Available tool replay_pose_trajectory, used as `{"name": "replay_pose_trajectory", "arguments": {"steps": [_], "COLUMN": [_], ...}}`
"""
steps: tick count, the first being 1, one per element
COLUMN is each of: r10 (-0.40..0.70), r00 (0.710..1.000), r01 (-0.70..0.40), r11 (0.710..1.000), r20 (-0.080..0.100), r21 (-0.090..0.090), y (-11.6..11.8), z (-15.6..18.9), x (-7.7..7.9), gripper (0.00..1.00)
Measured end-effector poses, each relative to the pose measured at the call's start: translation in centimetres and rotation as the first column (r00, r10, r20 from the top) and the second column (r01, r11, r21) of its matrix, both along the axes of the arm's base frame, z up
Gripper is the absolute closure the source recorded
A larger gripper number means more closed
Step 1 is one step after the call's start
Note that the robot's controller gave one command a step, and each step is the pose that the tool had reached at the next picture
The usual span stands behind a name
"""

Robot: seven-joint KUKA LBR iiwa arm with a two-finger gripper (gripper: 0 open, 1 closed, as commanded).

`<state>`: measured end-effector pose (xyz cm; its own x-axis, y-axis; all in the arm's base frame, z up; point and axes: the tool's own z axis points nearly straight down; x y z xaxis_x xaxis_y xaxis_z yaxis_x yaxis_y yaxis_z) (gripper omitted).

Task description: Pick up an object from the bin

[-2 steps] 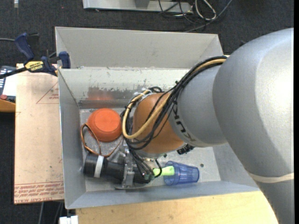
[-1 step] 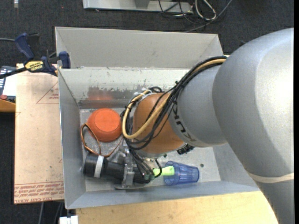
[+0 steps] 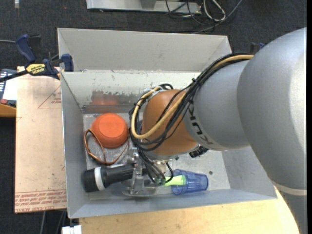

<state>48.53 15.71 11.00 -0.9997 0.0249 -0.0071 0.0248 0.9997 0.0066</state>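
Observation:
My gripper (image 3: 141, 175) is low in the bin near the front wall, its metal body right at the right-hand end of a black cylinder with a white band (image 3: 106, 177), which lies on its side along the front left. Whether it touches the cylinder I cannot tell. Just to the right of the gripper lies a clear blue cup (image 3: 193, 183) on its side, with a bright green piece (image 3: 175, 181) at its mouth. An orange bowl-shaped thing (image 3: 110, 129) sits behind and to the left of the gripper.
A thin brown wire loop (image 3: 92, 152) curls around the front of the orange bowl-shaped thing. The arm with its orange cover and cables hangs over the middle and right of the bin and hides the floor there. The bin's walls stand close at the front and left.

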Motion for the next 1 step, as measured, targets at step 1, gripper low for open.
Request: {"name": "replay_pose_trajectory", "arguments": {"steps": [1], "r10": [0.000], "r00": [1.000], "r01": [0.000], "r11": [1.000], "r20": [0.004], "r21": [0.001], "y": [0.05], "z": [2.54], "x": [0.12], "gripper": [1.00]}}
